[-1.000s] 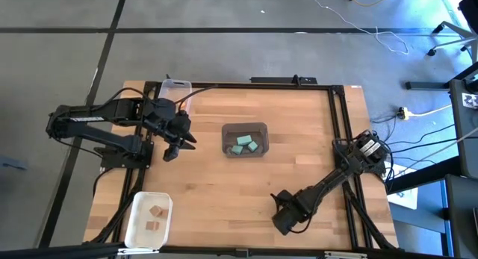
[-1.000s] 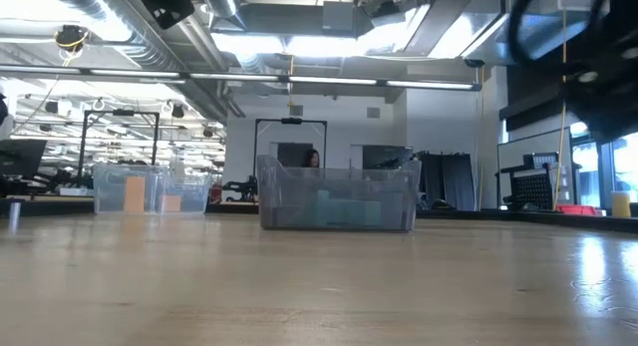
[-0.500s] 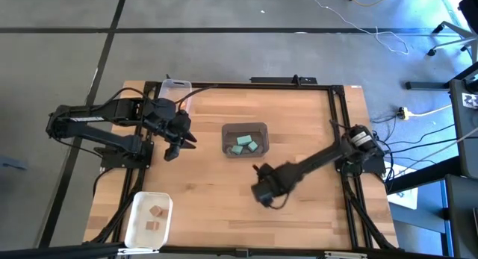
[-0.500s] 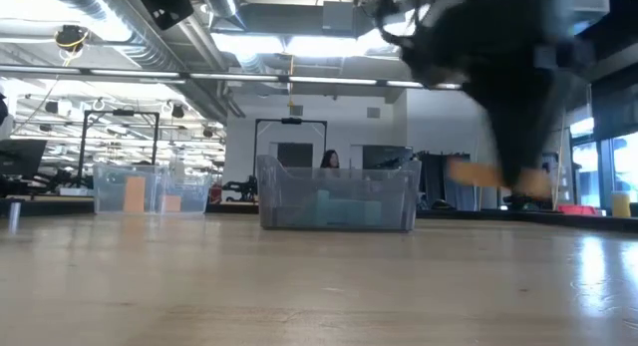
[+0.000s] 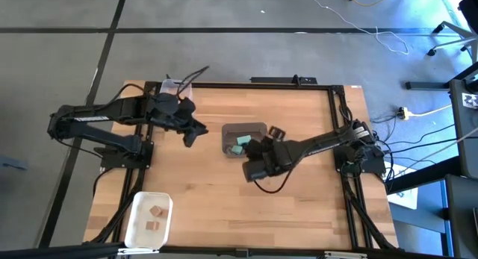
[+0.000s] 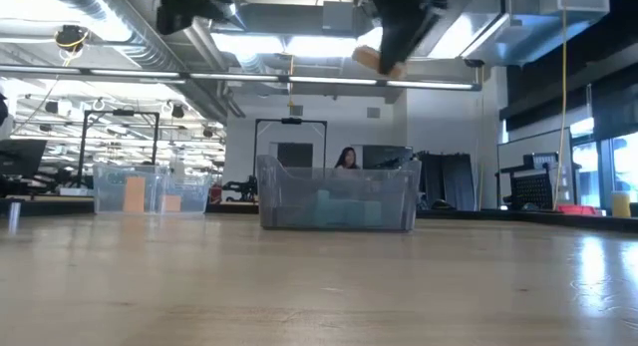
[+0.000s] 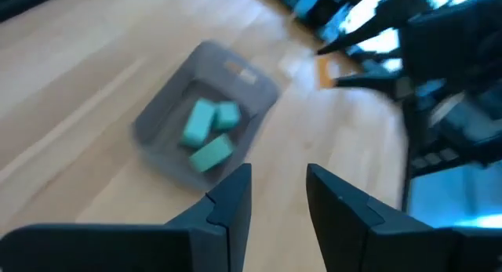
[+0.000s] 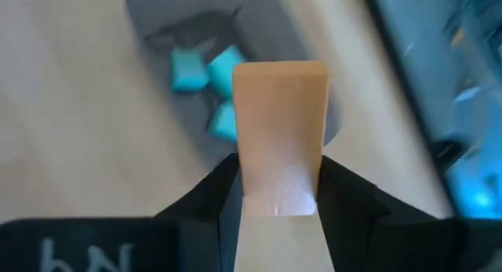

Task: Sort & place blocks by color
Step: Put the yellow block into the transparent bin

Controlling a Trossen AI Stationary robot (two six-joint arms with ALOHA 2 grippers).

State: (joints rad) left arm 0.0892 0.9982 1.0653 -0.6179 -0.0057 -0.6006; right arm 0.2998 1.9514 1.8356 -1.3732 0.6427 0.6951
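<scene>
My right gripper (image 8: 281,168) is shut on an orange block (image 8: 281,123) and hangs high over the table (image 5: 314,207), just near-right of the grey bin (image 5: 245,130). The same block (image 6: 371,59) shows near the top of the low view. The grey bin (image 7: 205,115) holds three teal blocks (image 7: 205,135). My left gripper (image 7: 278,190) is open with nothing between its fingers; it hovers left of the grey bin (image 5: 196,132). A white bin (image 5: 149,218) at the near left holds tan blocks. A clear bin (image 6: 150,191) holds orange blocks (image 6: 135,194). My right gripper pinches the orange block between its two fingers, on two opposite side faces (image 8: 249,186). The block's free end (image 8: 281,76) sticks out well past the fingertips. The fingers slant downward toward the grey bin. The block is lifted clear, high above the table.
The clear bin (image 5: 175,89) stands at the far left corner, close behind my left arm. Bare wooden table lies near and right of the grey bin. A person (image 6: 349,159) shows in the room beyond the table.
My right gripper has risen from the table's near right part and swung toward the far left, up to the grey bin, turning as it went, with the orange block carried clear of the table. My left gripper has rolled and shifted slightly toward the grey bin.
</scene>
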